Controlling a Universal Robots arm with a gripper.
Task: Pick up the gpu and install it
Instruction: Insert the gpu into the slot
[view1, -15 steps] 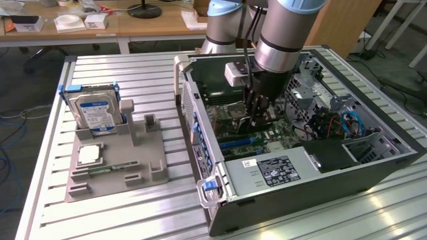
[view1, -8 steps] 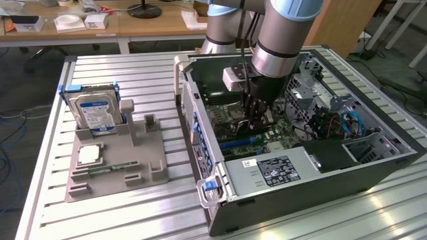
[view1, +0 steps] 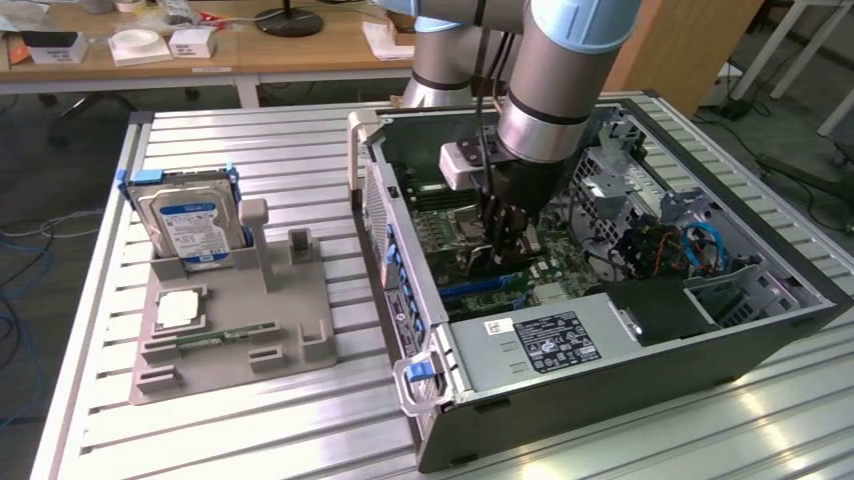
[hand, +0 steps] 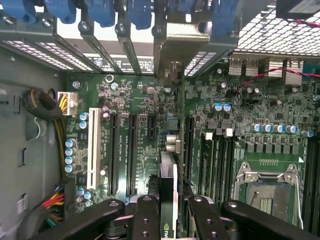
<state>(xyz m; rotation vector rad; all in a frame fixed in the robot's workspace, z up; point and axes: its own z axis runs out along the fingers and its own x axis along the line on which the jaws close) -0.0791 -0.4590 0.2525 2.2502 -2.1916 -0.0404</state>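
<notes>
We are looking across a ribbed metal table (view1: 747, 430) that is carrying an open computer case (view1: 601, 400), which is lying on its side with the interior facing up. Nearest to us, a grey labelled power supply (view1: 534, 345) is sitting in the case's front corner. Just beyond it, the arm (view1: 561, 90) is reaching straight down into the case. In the wrist view we are seeing its claw (hand: 172, 212) clenched on the gpu (hand: 168, 175), with black fingers (hand: 146, 217) pressing on either side of the thin card. The card is standing on edge over the motherboard (hand: 145, 150), among the long expansion slots, and the silvery bracket (hand: 175, 47) at its far end is sitting by the blue latches (hand: 100, 12) on the case's rear wall. We cannot tell whether the card is seated in a slot. On the exterior view's left, a grey holder (view1: 287, 330) is carrying an upright hard drive (view1: 187, 225) and a flat memory stick (view1: 227, 338). Farther back, a wooden table (view1: 307, 55) is holding small white boxes (view1: 191, 42).
</notes>
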